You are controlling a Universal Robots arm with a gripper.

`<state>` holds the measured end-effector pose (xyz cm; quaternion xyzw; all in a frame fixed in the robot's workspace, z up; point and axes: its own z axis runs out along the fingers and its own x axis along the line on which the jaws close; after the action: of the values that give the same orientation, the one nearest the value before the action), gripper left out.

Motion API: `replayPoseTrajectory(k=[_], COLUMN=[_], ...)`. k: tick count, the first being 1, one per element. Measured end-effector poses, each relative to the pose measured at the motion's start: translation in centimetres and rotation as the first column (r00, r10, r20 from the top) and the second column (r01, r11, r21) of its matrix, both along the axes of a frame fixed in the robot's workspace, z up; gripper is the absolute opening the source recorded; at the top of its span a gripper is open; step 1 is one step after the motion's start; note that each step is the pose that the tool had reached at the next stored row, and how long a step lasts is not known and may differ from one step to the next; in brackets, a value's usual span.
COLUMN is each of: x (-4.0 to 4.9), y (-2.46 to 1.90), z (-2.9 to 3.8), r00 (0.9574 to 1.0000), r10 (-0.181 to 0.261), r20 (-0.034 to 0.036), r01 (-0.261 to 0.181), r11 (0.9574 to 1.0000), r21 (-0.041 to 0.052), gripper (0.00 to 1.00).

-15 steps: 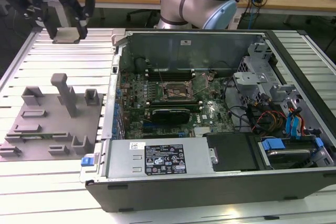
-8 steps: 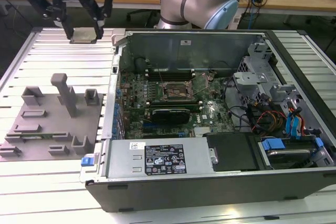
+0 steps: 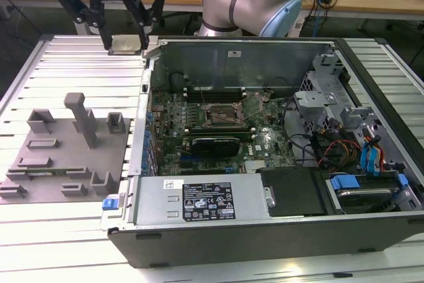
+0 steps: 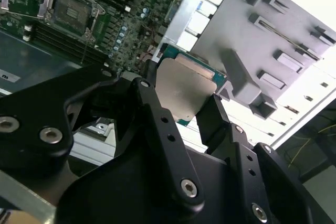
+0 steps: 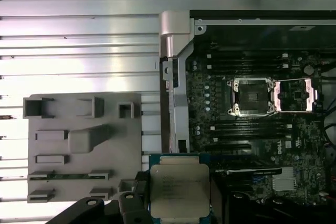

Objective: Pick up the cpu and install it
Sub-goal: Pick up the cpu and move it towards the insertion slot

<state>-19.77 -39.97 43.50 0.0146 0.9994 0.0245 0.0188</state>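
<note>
One grey fixture tray (image 3: 66,157) lay below the gripper (image 3: 127,43), toward the exterior view's left. The gripper's two dark fingers (image 4: 211,117) were closed narrowly on opposite edges of the single cpu (image 4: 184,90), holding it raised clear of the ribbed table (image 3: 59,243). The cpu was a small flat square with a dull silver-white lid and a thin blue-green rim. Below the gripper, toward the exterior view's right, stood one open computer case (image 3: 265,242). Its motherboard (image 3: 265,138) carried one socket (image 3: 222,114) with its plate folded aside.
</note>
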Motion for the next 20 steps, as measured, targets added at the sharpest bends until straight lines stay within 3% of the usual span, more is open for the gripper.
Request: replayPoseTrajectory(k=[2, 13, 15, 16, 20], x=[1.23, 4.8, 5.66, 6.49, 7.74], y=[0.0, 0.0, 0.0, 0.0, 0.0], z=[0.01, 0.01, 0.01, 0.0, 0.0], r00=[1.0, 1.0, 1.0, 1.0, 1.0], r10=[0.0, 0.0, 0.0, 0.0, 0.0], r20=[-0.0001, -0.0001, -0.0001, 0.0, -0.0001], r01=[0.0, 0.0, 0.0, 0.0, 0.0], r11=[1.0, 1.0, 1.0, 1.0, 1.0], r21=[-0.0001, -0.0001, -0.0001, -0.0001, -0.0001], gripper=[0.55, 0.55, 0.55, 0.55, 0.55])
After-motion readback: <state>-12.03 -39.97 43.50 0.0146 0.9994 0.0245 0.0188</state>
